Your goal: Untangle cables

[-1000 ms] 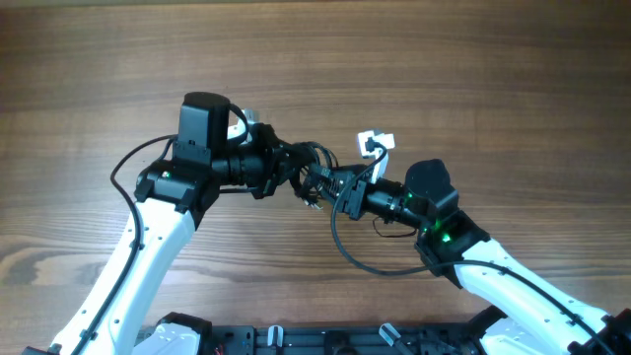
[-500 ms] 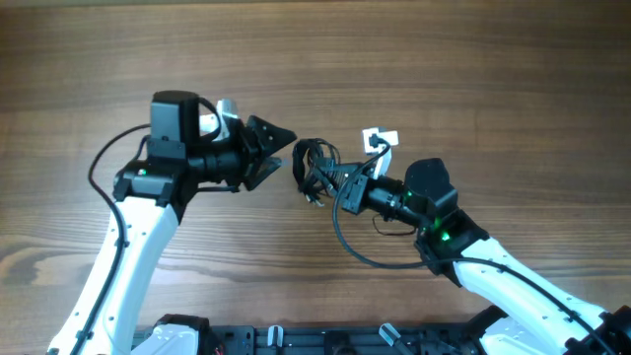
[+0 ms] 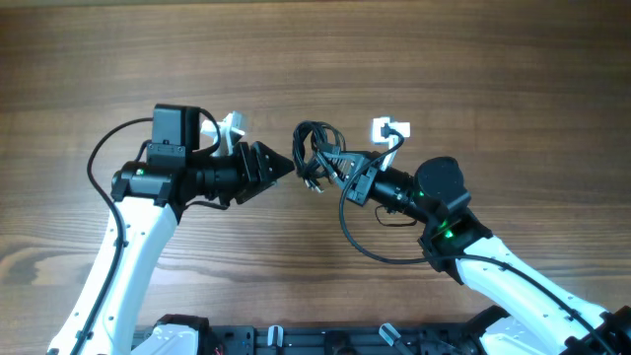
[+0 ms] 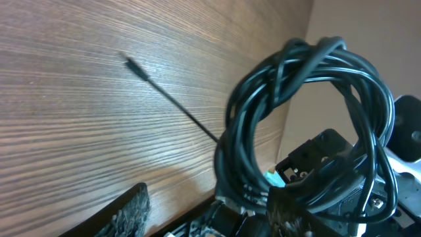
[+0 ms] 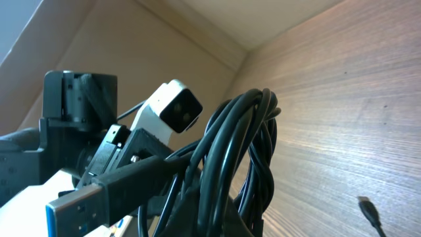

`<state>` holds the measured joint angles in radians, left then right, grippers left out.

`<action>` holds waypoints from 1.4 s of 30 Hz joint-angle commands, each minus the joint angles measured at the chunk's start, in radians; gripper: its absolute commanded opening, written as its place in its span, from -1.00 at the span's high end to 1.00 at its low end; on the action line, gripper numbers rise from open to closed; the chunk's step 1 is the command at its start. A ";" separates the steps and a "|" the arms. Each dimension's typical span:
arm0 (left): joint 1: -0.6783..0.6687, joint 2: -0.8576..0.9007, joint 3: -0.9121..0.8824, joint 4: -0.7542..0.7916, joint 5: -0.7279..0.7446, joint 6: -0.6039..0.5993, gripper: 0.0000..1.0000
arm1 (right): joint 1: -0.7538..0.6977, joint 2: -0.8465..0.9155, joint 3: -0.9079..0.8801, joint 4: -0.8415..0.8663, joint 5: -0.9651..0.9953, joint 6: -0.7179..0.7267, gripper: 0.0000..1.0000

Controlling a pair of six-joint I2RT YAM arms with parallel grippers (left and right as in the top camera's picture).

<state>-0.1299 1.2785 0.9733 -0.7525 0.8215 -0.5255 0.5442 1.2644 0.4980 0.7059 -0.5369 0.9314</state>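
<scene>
Right claw (image 3: pixel 335 170) clamped on cables (image 3: pixel 315 153), left claw (image 3: pixel 286 165) parted and empty beside them; coil unseparated, untangling judged barely begun.

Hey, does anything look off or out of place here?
Nothing spilled or broken. The odd bit is the cables: a twisted coil bunched in the shut right claw. The left claw is open beside the coil, gripping nothing.
</scene>
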 commanded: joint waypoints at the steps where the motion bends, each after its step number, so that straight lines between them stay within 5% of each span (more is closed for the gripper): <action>1: -0.026 -0.016 0.001 0.032 0.016 0.051 -0.19 | -0.002 0.009 0.000 0.017 -0.074 0.012 0.91; 10: -0.069 -0.016 0.000 0.087 0.014 0.051 -0.11 | -0.002 0.009 0.000 0.105 -0.178 0.011 0.91; 16: -0.069 -0.016 0.000 0.090 -0.083 0.051 0.89 | -0.002 0.009 0.000 0.131 -0.198 0.010 0.91; 18: -0.069 -0.016 0.000 0.090 -0.118 0.051 0.92 | -0.002 0.009 0.000 0.122 -0.196 0.000 0.91; 20: -0.069 -0.016 0.000 0.090 -0.164 0.051 0.92 | -0.003 0.009 0.000 0.086 -0.192 -0.031 0.64; 23: -0.069 -0.016 0.001 0.090 -0.280 0.051 0.92 | -0.003 0.009 0.000 -0.033 -0.158 -0.059 -0.01; 31: -0.068 -0.058 0.001 0.055 -0.513 0.117 0.92 | -0.111 0.005 0.000 -0.259 -0.151 -0.257 -0.71; 34: -0.068 -0.098 0.001 0.034 -0.591 0.130 0.92 | -0.187 0.001 0.004 -0.235 -0.206 -0.265 -0.71; 38: -0.070 -0.150 0.001 0.032 -0.674 0.130 0.92 | -0.235 -0.002 0.013 -0.164 -0.298 -0.272 -0.17; 42: -0.090 -0.165 0.001 0.041 -0.704 0.186 0.92 | -0.225 -0.002 0.013 -0.039 -0.368 -0.209 -0.10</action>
<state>-0.2031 1.1389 0.9722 -0.7216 0.1940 -0.4160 0.3107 1.2732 0.4984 0.6056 -0.8009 0.6907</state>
